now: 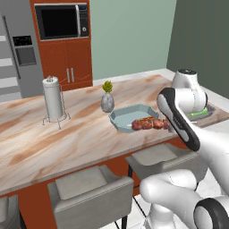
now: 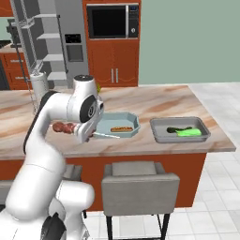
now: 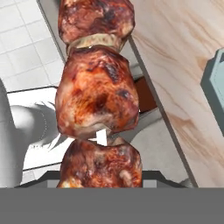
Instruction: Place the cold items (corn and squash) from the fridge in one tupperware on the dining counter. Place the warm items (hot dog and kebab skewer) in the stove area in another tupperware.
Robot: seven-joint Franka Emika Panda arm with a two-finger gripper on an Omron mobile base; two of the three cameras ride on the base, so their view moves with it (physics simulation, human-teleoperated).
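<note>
My arm rises from the base, bends at the elbow and reaches forward at about counter height, with the forearm slanting down toward the wrist. In the right base view the wrist is turned so that my tool (image 2: pixel 70 127) points mostly downward. Its jaws stand partly apart, closed on the skewer (image 3: pixel 97 94), which I hold level across them. In the left base view my forearm covers the tool itself.
</note>
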